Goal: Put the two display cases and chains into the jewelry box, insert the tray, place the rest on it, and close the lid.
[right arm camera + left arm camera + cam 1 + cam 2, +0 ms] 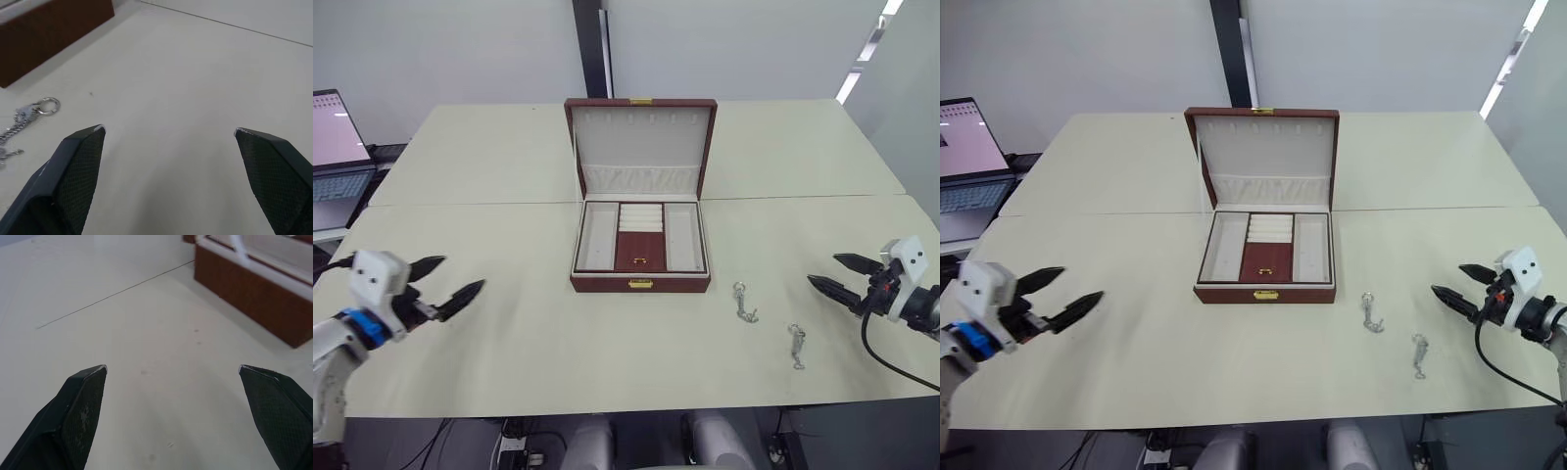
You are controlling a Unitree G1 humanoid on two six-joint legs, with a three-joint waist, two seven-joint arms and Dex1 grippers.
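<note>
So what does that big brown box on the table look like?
The jewelry box is reddish-brown, like wood, with a small gold clasp on its front. Its lid stands open and upright, cream inside with a gathered pocket. The tray sits in the box, with cream compartments and a brown centre panel with a tiny gold handle. It rests on the pale table, and neither gripper touches it.

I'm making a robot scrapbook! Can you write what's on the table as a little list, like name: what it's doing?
jewelry box: on the table, open
lid: standing up at the back
tray: sitting inside the box
chains: two, lying on the table to the robot's right of the box, second one nearer the edge
left gripper: open, holding nothing
right gripper: open, holding nothing, near the chains
</note>
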